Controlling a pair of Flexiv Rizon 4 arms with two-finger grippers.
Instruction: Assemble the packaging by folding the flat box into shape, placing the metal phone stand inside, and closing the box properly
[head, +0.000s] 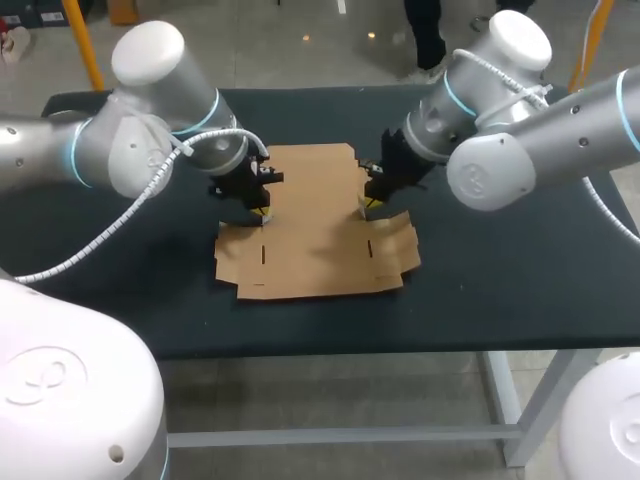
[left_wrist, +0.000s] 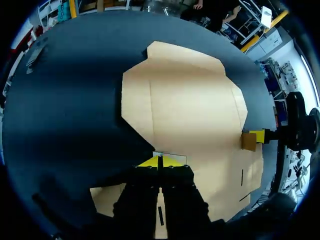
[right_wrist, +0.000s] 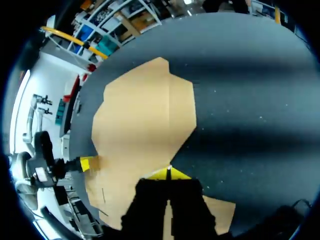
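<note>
box (head: 312, 235) flat on table (head: 500, 290); left gripper (head: 263, 213) and right gripper (head: 364, 207) pressed together, seemingly pinching its edges.

Dark table (head: 500, 290) carries one flat cardboard box (head: 315, 240), unfolded

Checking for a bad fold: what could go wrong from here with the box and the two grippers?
1. The left gripper and right gripper each seem to pinch only a thin side edge of the flat box. Lifted, an edge could tear or slip out.
2. Nothing holds the near flaps, and one corner curls up. If the arms pull unevenly, the box may twist or slide on the table.
</note>
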